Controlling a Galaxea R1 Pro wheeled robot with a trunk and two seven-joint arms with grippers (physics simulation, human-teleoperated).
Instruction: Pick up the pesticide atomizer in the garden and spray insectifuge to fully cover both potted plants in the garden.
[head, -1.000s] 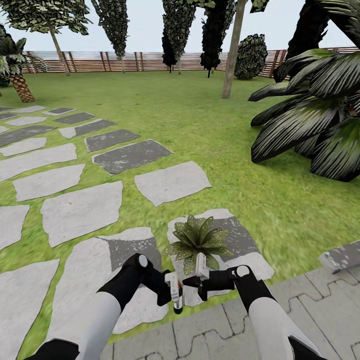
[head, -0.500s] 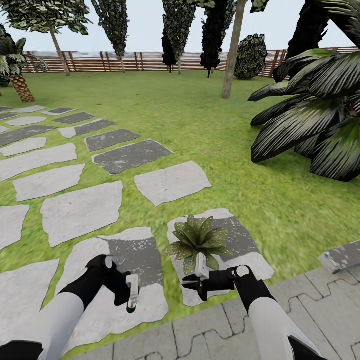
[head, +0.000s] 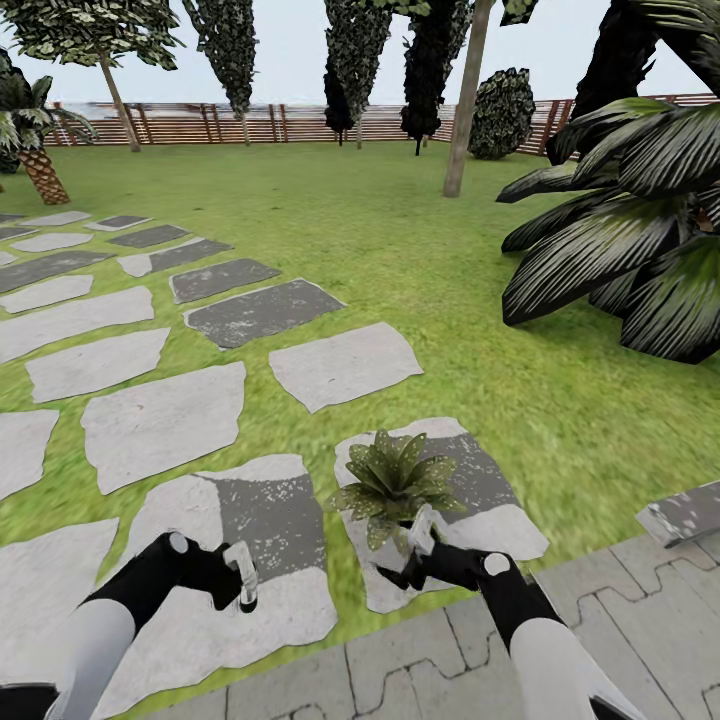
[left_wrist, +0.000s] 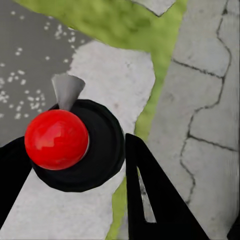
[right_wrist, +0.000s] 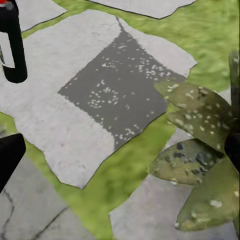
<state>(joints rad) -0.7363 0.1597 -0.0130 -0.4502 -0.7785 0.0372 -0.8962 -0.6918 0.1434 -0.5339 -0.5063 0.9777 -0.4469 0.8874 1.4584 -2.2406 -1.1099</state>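
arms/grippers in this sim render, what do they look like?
Both arms: white forearm shells, black wrist sections with a pale round joint cap. Left gripper and right gripper have black bases and fingers; close up, the fingers are black tapered wedges. No visible cables or markings.

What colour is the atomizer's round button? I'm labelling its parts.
Glossy red, on the pesticide atomizer; clearest in the left wrist view.

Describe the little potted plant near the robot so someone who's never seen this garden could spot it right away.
Follow the stepping stones across the lawn to the nearest one on the right, beside the paved edge. The potted plant sits there, just beyond the right gripper. It is a low rosette of pointed, pale-speckled leaves, unlike the big dark shrub farther right.
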